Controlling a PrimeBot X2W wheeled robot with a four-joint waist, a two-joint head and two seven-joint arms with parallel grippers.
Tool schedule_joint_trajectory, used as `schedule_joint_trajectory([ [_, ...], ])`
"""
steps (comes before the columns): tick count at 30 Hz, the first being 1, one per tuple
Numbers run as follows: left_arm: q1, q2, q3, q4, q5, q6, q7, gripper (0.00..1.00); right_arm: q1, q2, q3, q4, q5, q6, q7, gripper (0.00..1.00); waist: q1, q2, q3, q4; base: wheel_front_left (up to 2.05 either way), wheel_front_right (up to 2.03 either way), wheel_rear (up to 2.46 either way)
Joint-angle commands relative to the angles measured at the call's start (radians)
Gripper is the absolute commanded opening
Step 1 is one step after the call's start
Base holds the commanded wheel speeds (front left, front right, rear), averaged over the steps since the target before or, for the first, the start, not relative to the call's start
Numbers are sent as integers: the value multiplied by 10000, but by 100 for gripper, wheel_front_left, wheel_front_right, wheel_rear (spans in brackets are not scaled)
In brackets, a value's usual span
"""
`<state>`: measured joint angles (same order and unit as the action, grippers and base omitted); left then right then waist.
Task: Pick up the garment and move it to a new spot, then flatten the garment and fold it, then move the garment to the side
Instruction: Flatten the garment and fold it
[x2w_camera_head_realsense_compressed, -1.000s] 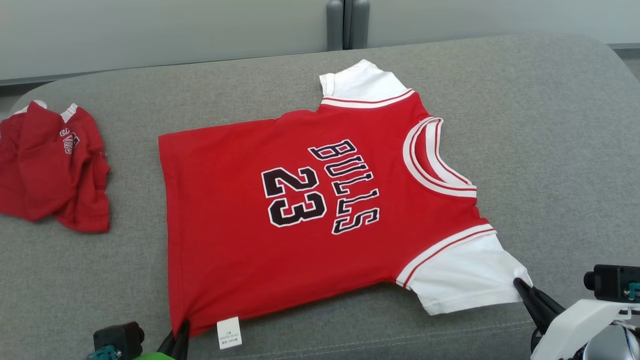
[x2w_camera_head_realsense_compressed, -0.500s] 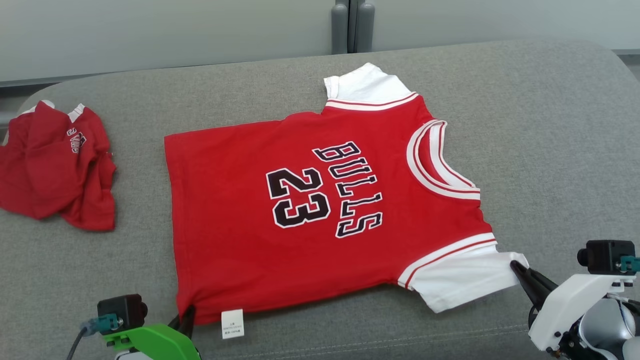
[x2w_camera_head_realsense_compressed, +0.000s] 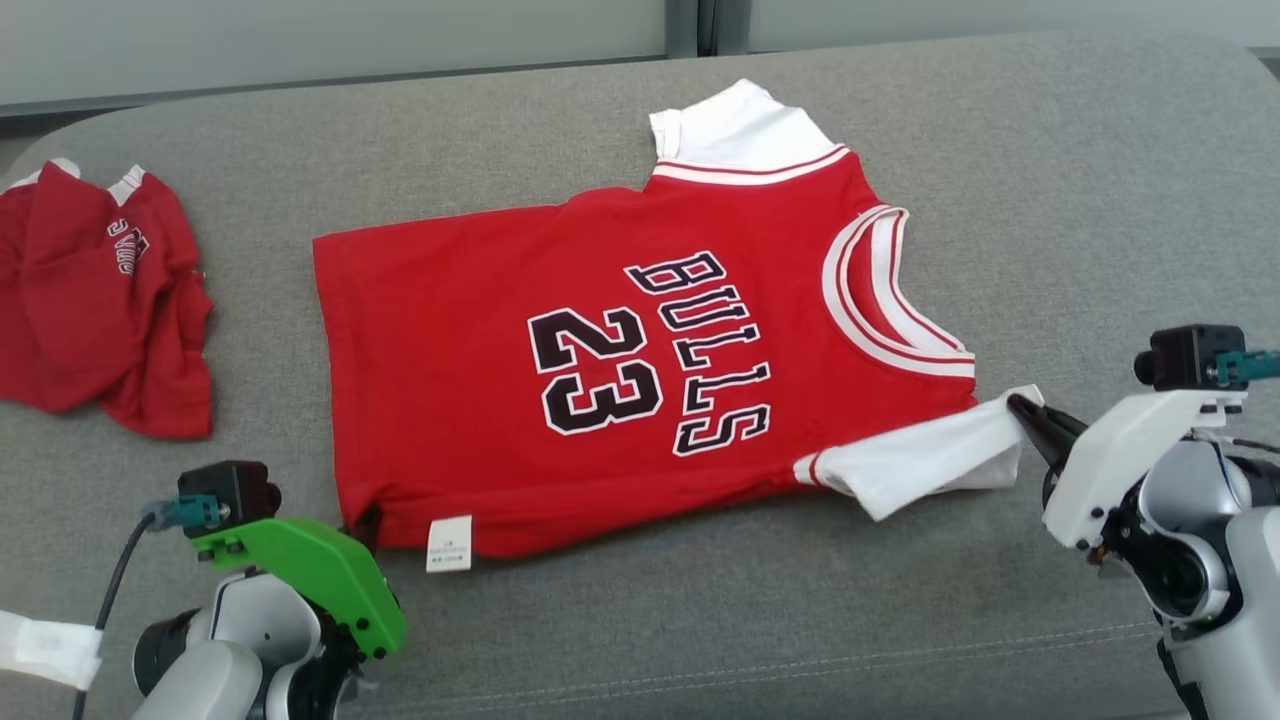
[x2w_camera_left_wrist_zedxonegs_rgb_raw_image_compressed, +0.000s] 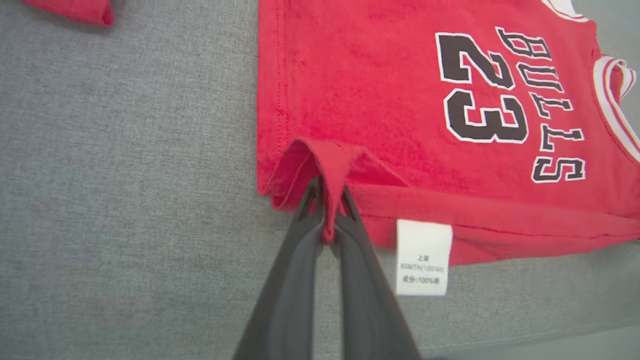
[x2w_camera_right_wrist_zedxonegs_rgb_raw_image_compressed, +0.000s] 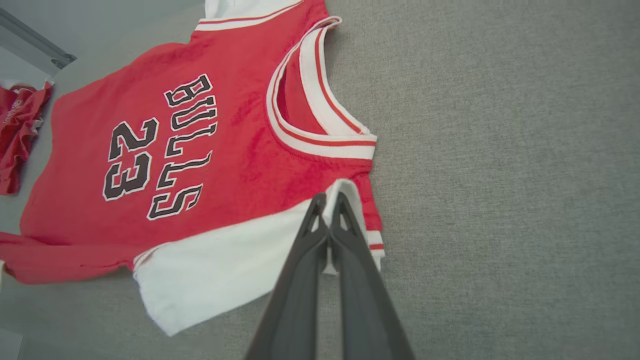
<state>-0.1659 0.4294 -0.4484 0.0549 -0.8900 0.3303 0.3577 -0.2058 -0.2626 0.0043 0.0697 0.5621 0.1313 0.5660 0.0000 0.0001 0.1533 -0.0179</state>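
Observation:
The garment (x2w_camera_head_realsense_compressed: 620, 360) is a red jersey with white sleeves and black "BULLS 23" lettering, spread flat on the grey cushion, collar to the right. My left gripper (x2w_camera_left_wrist_zedxonegs_rgb_raw_image_compressed: 327, 192) is shut on the near hem corner, which bunches up between its fingers beside a white care label (x2w_camera_left_wrist_zedxonegs_rgb_raw_image_compressed: 422, 257). In the head view that corner sits at the left gripper (x2w_camera_head_realsense_compressed: 362, 520). My right gripper (x2w_camera_head_realsense_compressed: 1018, 405) is shut on the near white sleeve (x2w_camera_right_wrist_zedxonegs_rgb_raw_image_compressed: 240, 260), lifting its edge over toward the body; the right wrist view shows the same pinch at the right gripper (x2w_camera_right_wrist_zedxonegs_rgb_raw_image_compressed: 329, 200).
A second crumpled red garment (x2w_camera_head_realsense_compressed: 100, 300) lies at the cushion's far left. Grey cushion (x2w_camera_head_realsense_compressed: 1100, 200) extends bare to the right of the jersey and along the near edge. A pale wall runs behind the cushion.
Both grippers have moved away from me, carrying the near hem corner and the white sleeve over the jersey. The head camera has shifted too.

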Motion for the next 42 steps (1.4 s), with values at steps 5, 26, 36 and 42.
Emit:
schedule_joint_trajectory([
  [5,-798,-150,102,467,-126,-19,118,0,-1190,-111,250,1114,21,-10,-143,0,0,-1,412,-11,0,0,0],
  [26,-2141,-446,187,1620,39,58,-82,5,-3920,-116,1600,4609,323,-10,-1321,0,0,-1,1178,49,0,0,0],
  [36,-2427,-385,137,1663,291,21,-368,100,-4681,-108,2201,5629,528,-10,-2286,100,0,-1,1130,66,0,0,0],
  [42,-2329,-148,19,1425,761,-149,-1028,100,-5012,-256,2284,5875,612,-10,-3381,100,0,-1,991,58,0,0,0],
])
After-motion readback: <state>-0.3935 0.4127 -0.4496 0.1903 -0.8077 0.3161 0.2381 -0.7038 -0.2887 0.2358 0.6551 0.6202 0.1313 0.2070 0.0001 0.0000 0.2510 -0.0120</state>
